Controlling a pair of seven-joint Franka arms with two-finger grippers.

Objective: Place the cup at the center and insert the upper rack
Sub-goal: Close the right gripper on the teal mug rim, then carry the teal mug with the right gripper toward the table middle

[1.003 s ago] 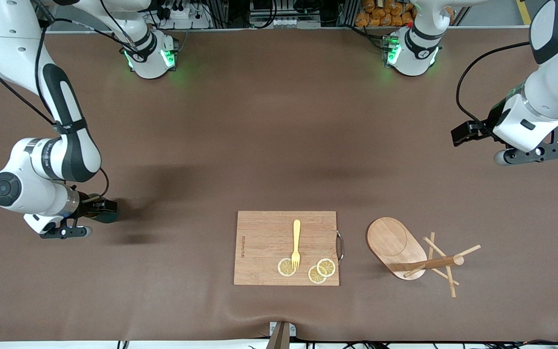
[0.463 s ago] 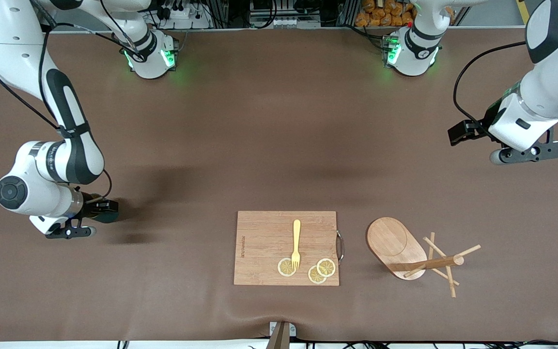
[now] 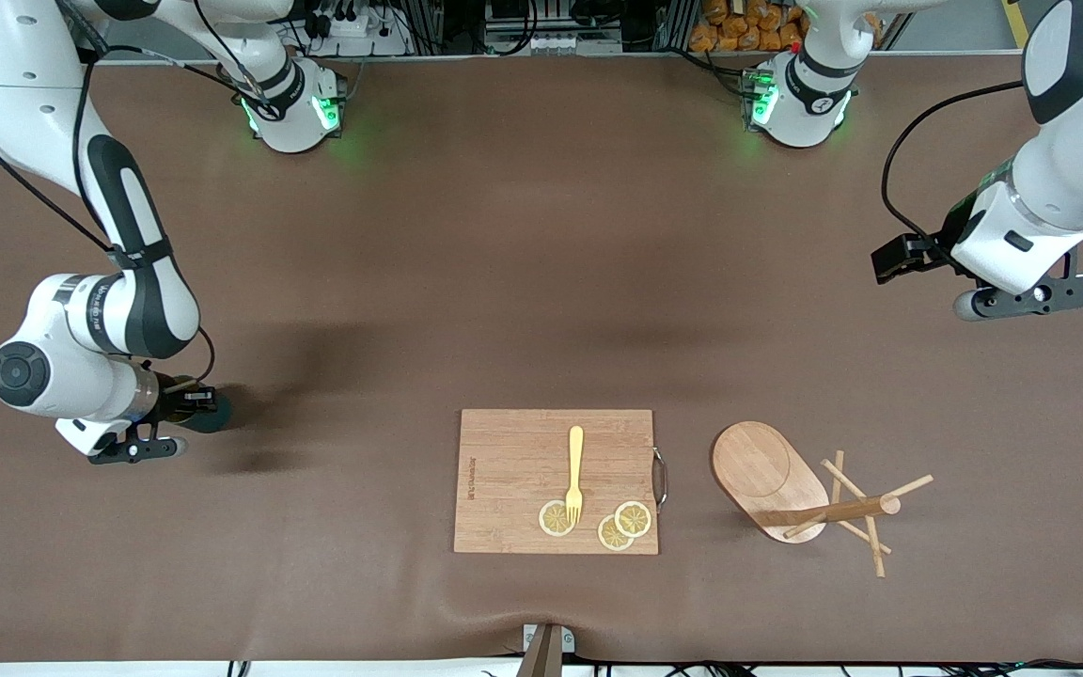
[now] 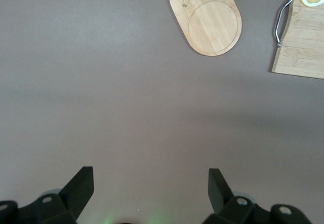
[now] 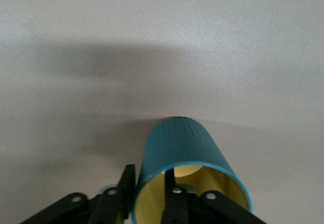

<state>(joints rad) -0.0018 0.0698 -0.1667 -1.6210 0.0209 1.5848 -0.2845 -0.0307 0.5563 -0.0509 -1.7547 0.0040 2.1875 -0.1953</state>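
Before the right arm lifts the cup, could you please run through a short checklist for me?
1. Right gripper fingers straddle the cup wall, one inside, one outside: ok.
2. Grip fully tight: cannot tell.
3. Table centre free for the cup: ok.
4. Upper rack upright: not ok, lying on its side beside the cutting board.
5. Left gripper open, waiting over bare table: ok.

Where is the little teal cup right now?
The cup sits at the right arm's end of the table, its wall between the right gripper's fingers, well away from the cutting board.
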